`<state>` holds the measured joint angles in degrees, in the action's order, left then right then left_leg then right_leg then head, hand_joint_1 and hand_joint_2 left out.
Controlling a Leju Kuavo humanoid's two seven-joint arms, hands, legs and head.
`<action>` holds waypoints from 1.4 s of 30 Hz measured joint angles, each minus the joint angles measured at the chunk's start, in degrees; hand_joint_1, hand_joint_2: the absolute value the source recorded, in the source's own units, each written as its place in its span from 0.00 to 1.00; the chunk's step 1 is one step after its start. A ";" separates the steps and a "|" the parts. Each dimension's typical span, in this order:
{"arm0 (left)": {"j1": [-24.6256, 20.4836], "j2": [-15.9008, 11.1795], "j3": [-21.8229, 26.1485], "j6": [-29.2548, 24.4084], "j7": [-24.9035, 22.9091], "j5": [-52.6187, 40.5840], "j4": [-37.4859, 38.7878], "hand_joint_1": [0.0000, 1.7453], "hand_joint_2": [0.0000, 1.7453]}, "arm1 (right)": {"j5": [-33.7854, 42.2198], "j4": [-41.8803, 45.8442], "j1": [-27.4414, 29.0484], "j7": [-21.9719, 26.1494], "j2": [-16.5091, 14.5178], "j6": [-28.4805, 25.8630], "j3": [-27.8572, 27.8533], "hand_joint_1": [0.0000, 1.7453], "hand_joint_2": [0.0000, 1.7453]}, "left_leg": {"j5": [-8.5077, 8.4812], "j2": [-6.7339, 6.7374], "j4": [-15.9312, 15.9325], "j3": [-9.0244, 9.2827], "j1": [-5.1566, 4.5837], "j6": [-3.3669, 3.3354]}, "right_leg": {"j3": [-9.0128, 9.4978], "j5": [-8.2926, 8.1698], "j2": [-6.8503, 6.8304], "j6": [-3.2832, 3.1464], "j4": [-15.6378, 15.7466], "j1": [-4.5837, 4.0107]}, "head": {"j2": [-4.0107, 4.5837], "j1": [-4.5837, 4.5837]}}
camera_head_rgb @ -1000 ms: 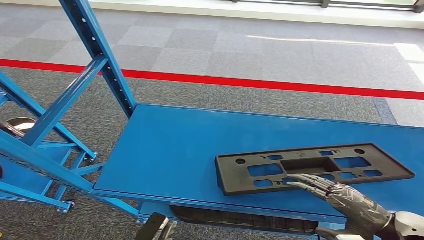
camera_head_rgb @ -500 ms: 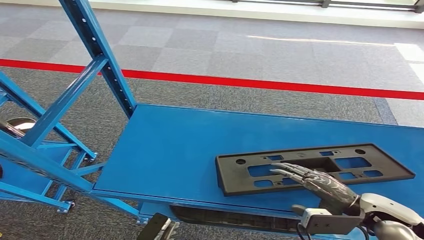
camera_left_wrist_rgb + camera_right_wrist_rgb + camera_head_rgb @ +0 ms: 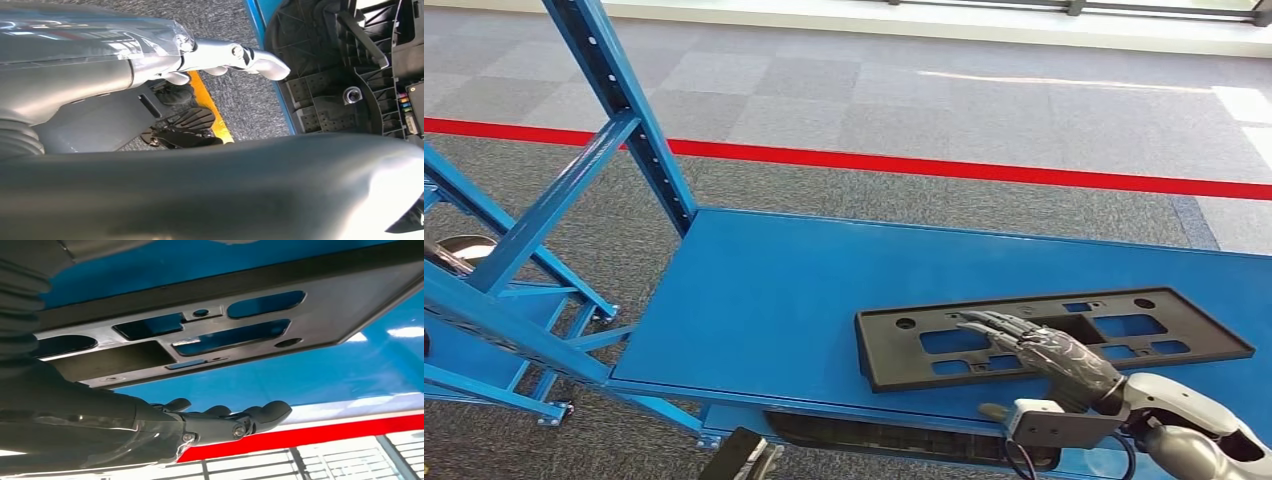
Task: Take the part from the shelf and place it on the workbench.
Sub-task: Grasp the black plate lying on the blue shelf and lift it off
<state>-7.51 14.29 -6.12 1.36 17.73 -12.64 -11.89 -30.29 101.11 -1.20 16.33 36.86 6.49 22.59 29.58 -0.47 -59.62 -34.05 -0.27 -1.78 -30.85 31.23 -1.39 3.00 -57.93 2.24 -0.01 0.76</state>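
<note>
The black plastic part [image 3: 886, 362], a flat frame with several cut-outs, lies flat on the blue workbench [image 3: 774, 290] near its front right. My right hand [image 3: 1044, 355] hovers over the part's middle, fingers stretched out and apart, holding nothing. In the right wrist view the fingers [image 3: 235, 425] extend free in front of the part [image 3: 320, 315], apart from it. My left hand [image 3: 235, 55] hangs low beside the bench with a silver finger extended and nothing in it.
A blue shelf rack [image 3: 614, 100] with slanted beams stands at the left. More black parts [image 3: 350, 65] lie on the tray under the bench top [image 3: 884, 435]. A red line [image 3: 924, 165] crosses the grey carpet beyond the bench.
My right hand has lifted from the part's near edge and moved a little left and further over it, with the forearm now showing. The part has stayed in place.
</note>
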 joint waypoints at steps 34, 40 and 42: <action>0.05 0.00 0.00 0.00 0.21 -0.27 0.46 0.00 0.00 | -1.03 -3.36 5.49 2.56 -1.22 -3.32 -11.22 1.00 1.00 | 0.00 -0.01 0.00 0.00 -0.01 0.00 | -0.01 0.00 -0.01 0.00 0.00 0.00 | -0.01 -0.02; 0.04 0.00 0.00 -0.02 0.39 -0.19 0.46 0.00 0.00 | -1.62 -1.33 6.22 2.82 -1.15 -2.92 -11.10 1.00 1.00 | 0.00 -0.01 0.00 0.00 -0.01 0.00 | -0.01 0.00 -0.01 0.00 0.00 0.00 | -0.01 -0.02; 0.04 0.00 0.00 -0.02 0.47 -0.19 0.46 0.00 0.00 | -1.67 -0.97 6.27 2.82 -1.15 -2.90 -11.04 1.00 1.00 | 0.00 -0.01 0.00 0.00 -0.01 0.00 | -0.01 0.00 -0.01 0.00 0.00 0.00 | -0.01 -0.02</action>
<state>-7.47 14.29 -6.12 1.33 18.20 -12.82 -11.43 -31.97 100.14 5.06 19.15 35.71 3.58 11.55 29.58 -0.48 -59.63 -34.04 -0.27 -1.78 -30.86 31.23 -1.41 3.00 -57.92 2.24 -0.02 0.74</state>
